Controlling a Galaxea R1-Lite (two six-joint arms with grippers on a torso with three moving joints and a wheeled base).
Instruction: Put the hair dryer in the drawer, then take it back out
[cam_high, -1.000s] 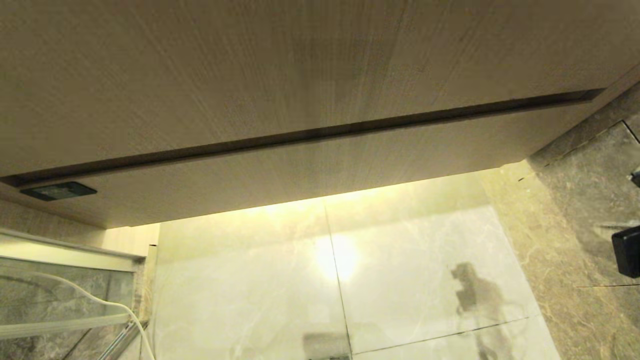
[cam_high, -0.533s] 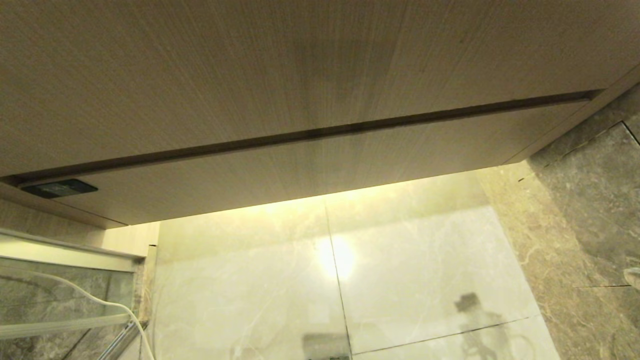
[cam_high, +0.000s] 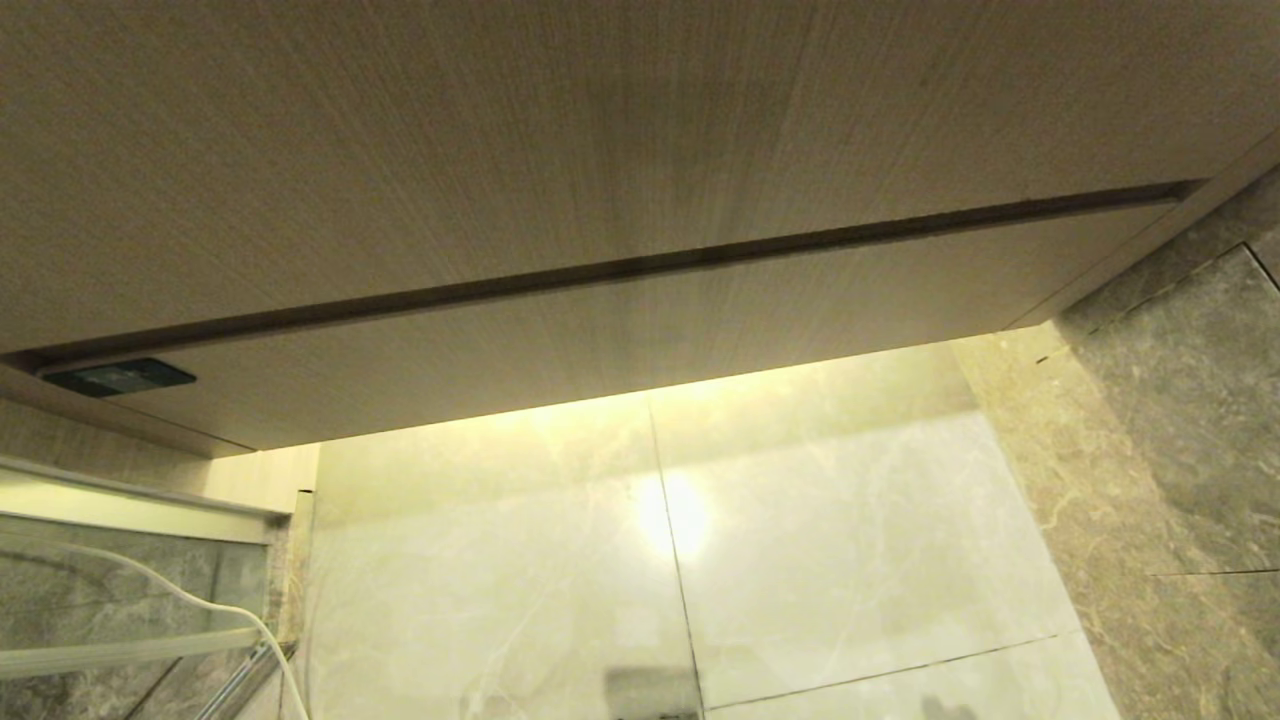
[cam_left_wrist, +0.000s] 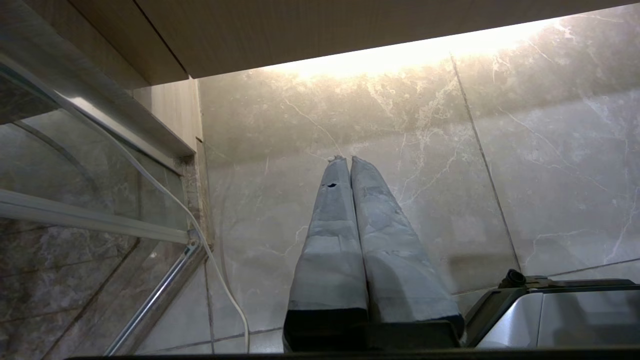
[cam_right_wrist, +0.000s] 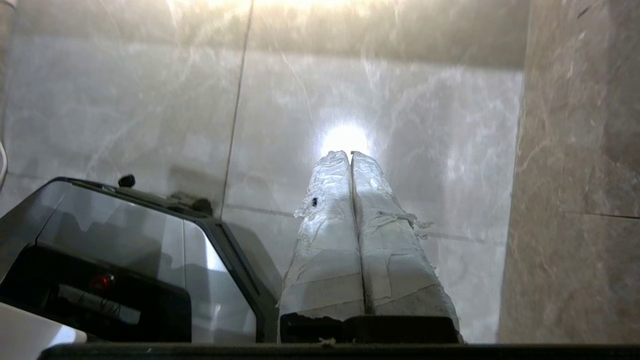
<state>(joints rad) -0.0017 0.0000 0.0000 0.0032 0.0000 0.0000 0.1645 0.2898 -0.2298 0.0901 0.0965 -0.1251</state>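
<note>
Head view shows the wide light wood-grain drawer (cam_high: 620, 340) pushed in flush under the taller wood panel (cam_high: 560, 140), above the pale marble floor tiles (cam_high: 820, 540). No hair dryer shows. Over those tiles, the left gripper (cam_left_wrist: 348, 159) and right gripper (cam_right_wrist: 348, 153) each press 2 fingers together, holding nothing.

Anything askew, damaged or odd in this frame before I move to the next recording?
Mostly tidy: the light wood-grain drawer sits closed and flush. Two oddities: no hair dryer shows in any view, and the pale tape wrapping the shut right gripper is frayed, with loose threads. The left gripper is shut too, over marble floor tiles.
</note>
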